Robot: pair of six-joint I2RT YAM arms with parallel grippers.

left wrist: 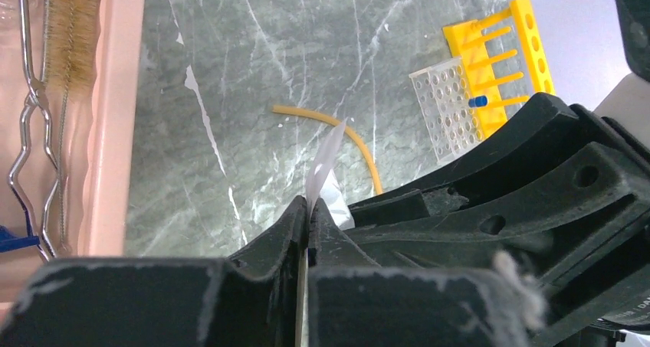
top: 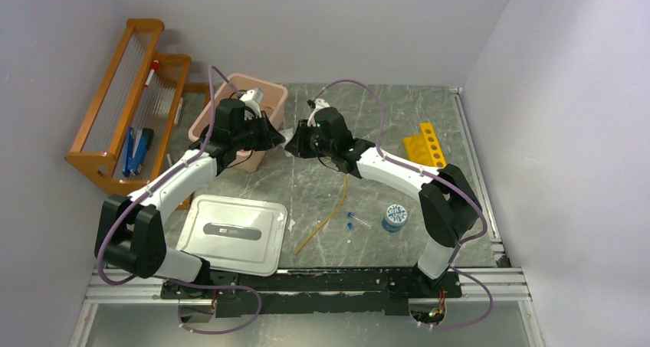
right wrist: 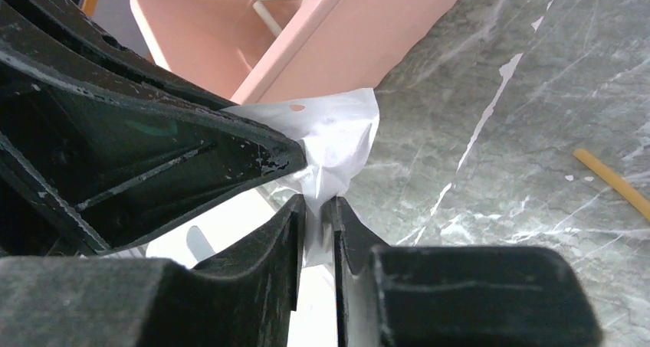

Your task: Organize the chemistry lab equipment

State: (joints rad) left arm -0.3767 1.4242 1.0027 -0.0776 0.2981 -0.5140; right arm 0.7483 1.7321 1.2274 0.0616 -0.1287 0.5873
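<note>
- The table [top: 368, 109] is showing a grey-green marbled top with pale veins. It is sitting in a booth of plain pale walls [top: 345, 25] closing it in at 9, 12 and 3 o'clock.
- A metal rail [top: 498, 282] is running along the 6 o'clock edge, carrying both arm bases.
- The left gripper [top: 270, 136] and the right gripper [top: 295, 142] are meeting nose to nose just beyond the table's middle, toward 12 o'clock.
- The left jaws are pressing together on a thin white sheet [left wrist: 326, 159], which is sticking up from between the tips.
- The right jaws are standing almost together, letting go of the same sheet on the opposite side.
- The pink tub [top: 264, 79] is sitting at 11 o'clock, just beside the grippers. It is holding a bristle brush [left wrist: 69, 25], wire tongs [left wrist: 31, 117] and white rods [right wrist: 276, 2].
- The orange wooden rack [top: 115, 109] is standing along the 9 to 10 o'clock wall.
- The white lid [top: 234, 232] is lying flat at 7 o'clock.
- The long tan rubber tube [top: 331, 209] is curving from the middle toward 6 o'clock.
- Tiny blue-capped vials [top: 351, 221] are lying just at the tube's 3 o'clock side, and a blue-and-white piece [top: 395, 217] is resting farther the same way.
- The yellow tube rack [top: 425, 144] is lying at 2 o'clock, with a clear perforated rack [left wrist: 448, 106] lying against it.
</note>
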